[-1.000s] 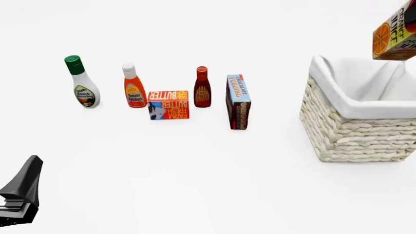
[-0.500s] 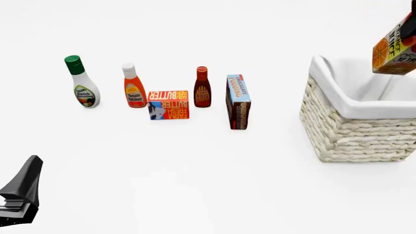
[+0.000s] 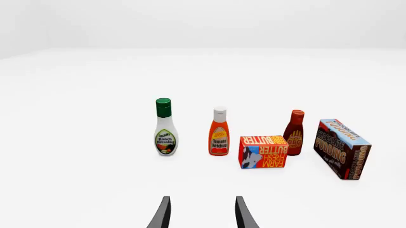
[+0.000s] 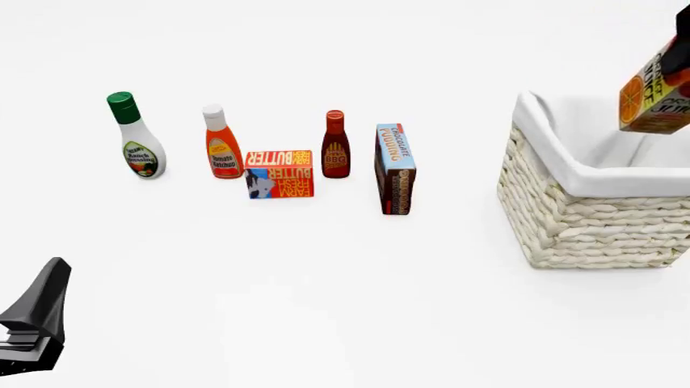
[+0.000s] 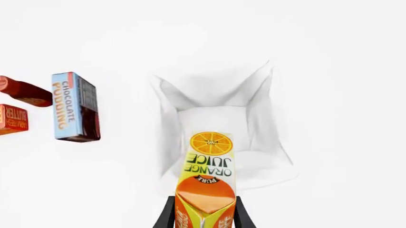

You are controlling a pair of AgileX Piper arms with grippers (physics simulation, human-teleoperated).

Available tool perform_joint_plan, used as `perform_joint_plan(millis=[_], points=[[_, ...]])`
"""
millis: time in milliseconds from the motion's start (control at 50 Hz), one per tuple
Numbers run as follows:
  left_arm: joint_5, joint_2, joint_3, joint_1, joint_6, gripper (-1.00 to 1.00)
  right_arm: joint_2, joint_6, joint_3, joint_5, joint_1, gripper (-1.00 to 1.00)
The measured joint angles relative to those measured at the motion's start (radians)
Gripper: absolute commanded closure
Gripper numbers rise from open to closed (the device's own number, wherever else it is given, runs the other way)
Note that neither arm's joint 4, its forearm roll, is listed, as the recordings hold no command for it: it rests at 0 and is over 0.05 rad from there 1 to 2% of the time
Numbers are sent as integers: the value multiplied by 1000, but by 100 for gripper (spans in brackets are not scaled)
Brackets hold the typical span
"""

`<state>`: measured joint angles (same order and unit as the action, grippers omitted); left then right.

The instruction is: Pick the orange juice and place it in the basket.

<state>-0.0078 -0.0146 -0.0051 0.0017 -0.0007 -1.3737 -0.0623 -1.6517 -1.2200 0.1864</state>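
The orange juice carton hangs tilted in the air over the basket at the front view's right edge. In the right wrist view my right gripper is shut on the orange juice, one finger on each side. Beneath it lies the basket's white cloth lining. The right arm is nearly out of the front view. My left gripper is open and holds nothing; it stays low at the near left, far from the carton.
A row of groceries stands left of the basket: a ranch dressing bottle, a ketchup bottle, a butter box, a BBQ sauce bottle and a chocolate pudding box.
The held carton has shifted slightly down over the basket. The left arm has not moved.
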Motion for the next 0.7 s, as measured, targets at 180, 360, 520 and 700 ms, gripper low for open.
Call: perform_joint_plan(millis=[180, 360, 520, 700], points=[[0, 0, 0, 0, 0, -100, -26, -7, -12, 0, 5, 100], [0, 0, 0, 0, 0, -100, -64, -4, -22, 0, 3, 100], [0, 0, 0, 0, 0, -100, -104, 1, -38, 0, -4, 100], [0, 0, 0, 0, 0, -100, -149, 11, -54, 0, -10, 100]])
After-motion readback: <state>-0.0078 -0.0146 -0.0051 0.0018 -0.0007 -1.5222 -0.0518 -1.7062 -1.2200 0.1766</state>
